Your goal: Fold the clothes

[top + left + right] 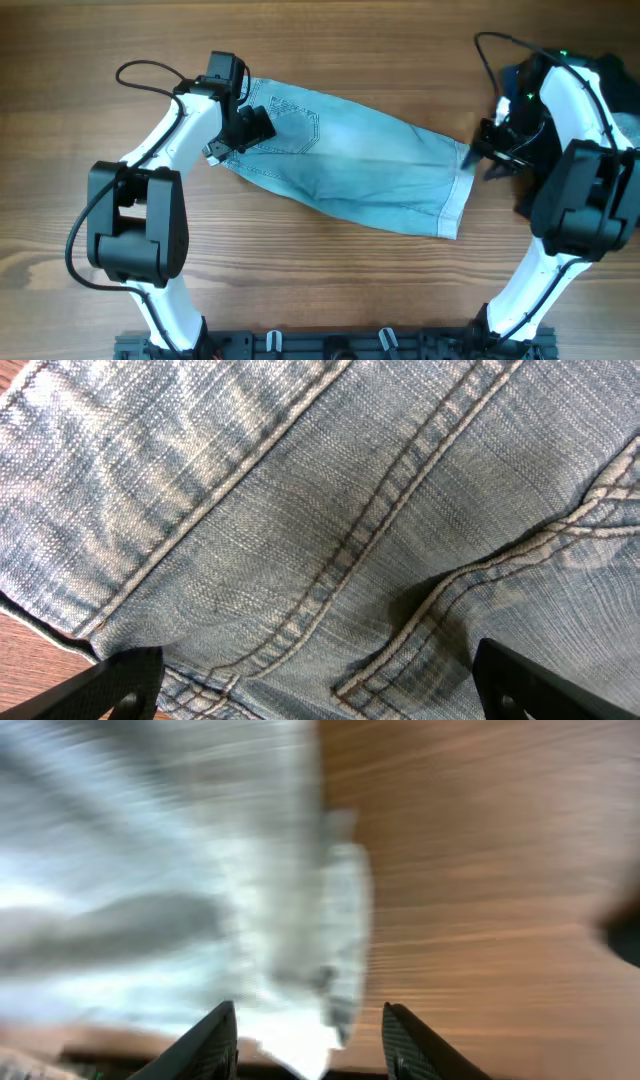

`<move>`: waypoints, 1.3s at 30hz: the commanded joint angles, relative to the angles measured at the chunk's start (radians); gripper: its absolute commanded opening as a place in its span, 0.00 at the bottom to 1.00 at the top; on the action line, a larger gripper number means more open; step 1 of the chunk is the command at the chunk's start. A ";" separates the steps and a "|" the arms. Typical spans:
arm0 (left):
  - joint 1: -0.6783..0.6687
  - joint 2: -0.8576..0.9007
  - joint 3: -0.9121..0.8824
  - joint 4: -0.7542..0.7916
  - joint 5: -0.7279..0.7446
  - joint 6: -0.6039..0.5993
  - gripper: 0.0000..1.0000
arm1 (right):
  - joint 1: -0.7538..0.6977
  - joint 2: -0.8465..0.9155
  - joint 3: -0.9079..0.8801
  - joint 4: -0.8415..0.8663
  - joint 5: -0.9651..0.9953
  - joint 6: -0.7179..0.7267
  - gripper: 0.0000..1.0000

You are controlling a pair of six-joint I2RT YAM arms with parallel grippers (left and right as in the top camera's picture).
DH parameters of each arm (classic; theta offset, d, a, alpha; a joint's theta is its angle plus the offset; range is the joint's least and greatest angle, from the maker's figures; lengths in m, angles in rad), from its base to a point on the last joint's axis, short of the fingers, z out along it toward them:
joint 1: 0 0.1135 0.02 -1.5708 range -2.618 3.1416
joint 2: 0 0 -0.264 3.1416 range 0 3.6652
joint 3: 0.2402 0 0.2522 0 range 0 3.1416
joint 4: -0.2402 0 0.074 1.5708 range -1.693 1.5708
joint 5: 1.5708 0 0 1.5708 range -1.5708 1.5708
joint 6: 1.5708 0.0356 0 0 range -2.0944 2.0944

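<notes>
A pair of light blue jeans [350, 165] lies folded lengthwise across the table, waist at the left, leg hems at the right. My left gripper [250, 128] is open and sits low over the waist and back pocket; the left wrist view shows the denim seams [370, 530] filling the frame between the spread fingers [315, 695]. My right gripper [482, 152] is open at the hem end; the blurred right wrist view shows the pale hem edge [330, 930] between its fingers [310, 1045].
A dark blue garment [615, 85] lies at the far right edge behind the right arm. Bare wooden table [330, 290] surrounds the jeans. The arm bases [330, 345] stand at the front edge.
</notes>
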 commanded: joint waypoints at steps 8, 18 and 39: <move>0.205 0.021 0.009 -0.007 -0.005 -0.066 0.96 | 0.092 -0.069 0.021 0.083 -0.237 -0.124 0.48; 0.456 0.012 0.011 -0.021 0.061 -0.133 0.95 | 0.238 -0.069 0.021 0.100 -0.244 -0.099 0.47; 0.360 -0.246 0.016 -0.086 0.173 0.062 1.00 | 0.605 -0.290 -0.242 0.151 -0.011 0.287 0.44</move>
